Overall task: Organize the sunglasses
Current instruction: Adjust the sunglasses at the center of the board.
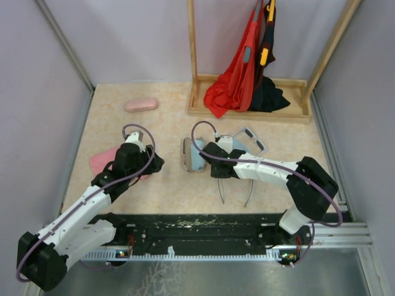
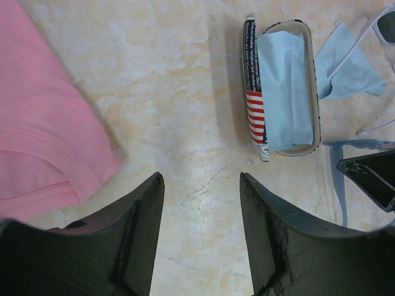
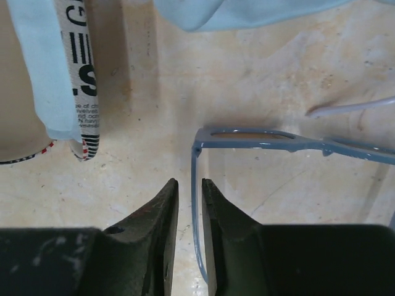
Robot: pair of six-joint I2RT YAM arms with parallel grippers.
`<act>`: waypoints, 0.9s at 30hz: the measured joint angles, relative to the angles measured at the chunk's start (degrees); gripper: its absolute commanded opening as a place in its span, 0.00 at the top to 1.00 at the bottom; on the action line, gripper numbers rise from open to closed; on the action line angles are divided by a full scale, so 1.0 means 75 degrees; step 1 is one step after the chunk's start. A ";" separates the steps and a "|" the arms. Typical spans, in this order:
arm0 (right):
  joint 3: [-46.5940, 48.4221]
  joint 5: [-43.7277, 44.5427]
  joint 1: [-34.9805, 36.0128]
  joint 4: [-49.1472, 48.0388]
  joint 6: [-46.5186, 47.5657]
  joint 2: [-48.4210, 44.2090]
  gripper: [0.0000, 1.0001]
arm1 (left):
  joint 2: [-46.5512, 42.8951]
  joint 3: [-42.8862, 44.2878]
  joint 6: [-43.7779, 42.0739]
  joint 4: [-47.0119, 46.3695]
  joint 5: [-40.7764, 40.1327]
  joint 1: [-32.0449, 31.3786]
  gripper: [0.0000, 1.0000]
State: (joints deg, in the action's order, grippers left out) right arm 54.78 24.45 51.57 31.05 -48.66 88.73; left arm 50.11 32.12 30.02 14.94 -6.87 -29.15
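Case [image 2: 253, 92] lettering unreadable, grey glasses [image 3: 259, 137] crosswise, side arms toward your bases, one inside your barely parted right gripper [image 3: 189, 184], ungripped, white glasses [image 1: 252, 139] beyond, left gripper [image 2: 200, 179] half open, empty.

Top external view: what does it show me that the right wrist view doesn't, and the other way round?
Only the top view: the pink case, the white-framed sunglasses' lenses, a pink cloth and the wooden rack. Only the right wrist view: newsprint lettering on the flag-printed case, and the right gripper slightly open beside the grey-framed glasses. Both: that case, its light-blue cloth and the grey-framed glasses.
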 measured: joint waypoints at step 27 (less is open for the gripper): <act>-0.0545 -0.3325 -0.3281 -0.0149 0.5007 -0.1504 0.55 | -0.0079 0.0271 -0.0099 0.0184 0.0326 0.0000 0.41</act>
State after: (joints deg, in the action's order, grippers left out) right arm 50.70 -0.49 26.96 29.93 -11.11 77.45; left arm 49.52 34.15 29.28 16.32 -4.43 -29.15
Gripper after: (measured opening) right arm 0.463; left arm 0.586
